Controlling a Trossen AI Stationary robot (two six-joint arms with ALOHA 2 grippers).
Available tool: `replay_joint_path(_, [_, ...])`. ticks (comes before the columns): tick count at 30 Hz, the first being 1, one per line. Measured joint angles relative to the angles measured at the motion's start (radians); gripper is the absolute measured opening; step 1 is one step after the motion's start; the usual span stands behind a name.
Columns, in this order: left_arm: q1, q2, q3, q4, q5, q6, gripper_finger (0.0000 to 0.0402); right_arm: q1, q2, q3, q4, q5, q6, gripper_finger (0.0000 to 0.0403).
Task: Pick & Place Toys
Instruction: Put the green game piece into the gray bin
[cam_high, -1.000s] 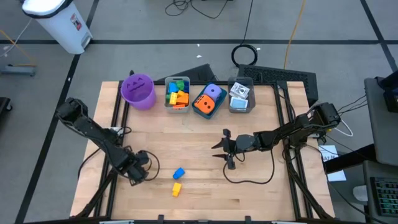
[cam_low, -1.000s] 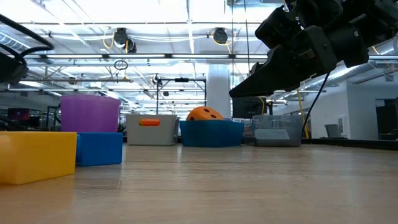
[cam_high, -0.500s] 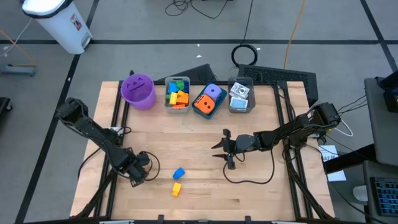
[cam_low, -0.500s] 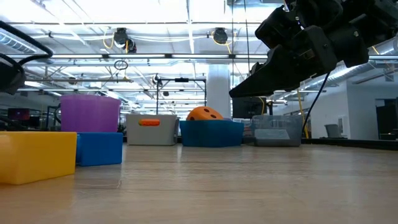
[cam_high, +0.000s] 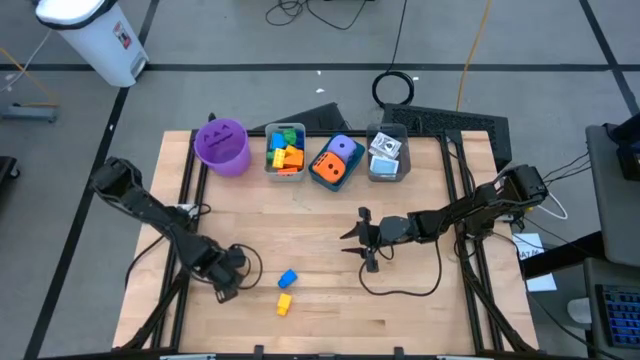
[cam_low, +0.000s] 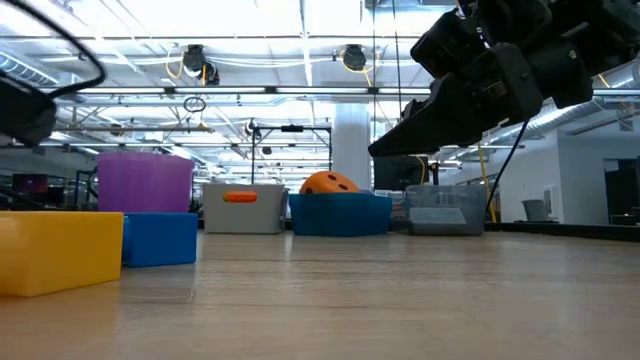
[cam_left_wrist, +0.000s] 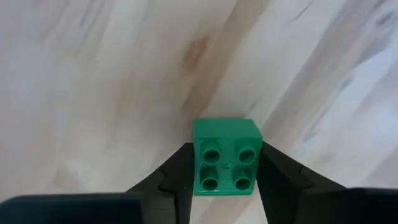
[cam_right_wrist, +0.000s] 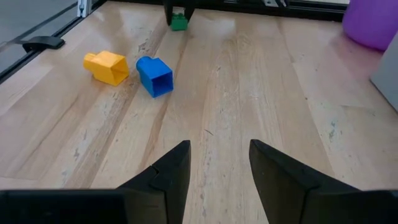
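My left claw (cam_left_wrist: 225, 180) has crept slightly toward the blue brick (cam_high: 287, 278) and grips a green brick (cam_left_wrist: 226, 157) just above the tabletop (cam_high: 330, 300), so I judge it ready to carry, while my right claw (cam_right_wrist: 219, 163) waits open mid-tabletop.

Wooden table (cam_high: 420, 300) carries blue brick (cam_high: 288, 278), yellow brick (cam_high: 284, 303), 4 containers.

Beyond the right claw (cam_right_wrist: 214, 163), its fingers apart, lie a blue brick (cam_right_wrist: 154, 76) beside a yellow brick (cam_right_wrist: 107, 67).
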Motion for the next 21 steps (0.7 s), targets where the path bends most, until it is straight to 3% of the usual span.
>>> replay_joint_path(9, [0.181, 0.000, 0.074, 0.065, -0.030, 0.180, 0.0147, -0.002, 0.000, 0.000, 0.035, 0.000, -0.001, 0.0155])
replay_joint_path(18, [0.475, 0.000, 0.301, 0.056, -0.170, 0.625, 0.0139, -0.002, 0.000, 0.000, 0.062, 0.000, -0.028, 0.0155])
replay_joint_path(21, [0.596, 0.000, 0.388, 0.054, -0.260, 0.779, 0.0146, -0.002, 0.000, 0.000, 0.076, 0.000, -0.040, 0.0155])
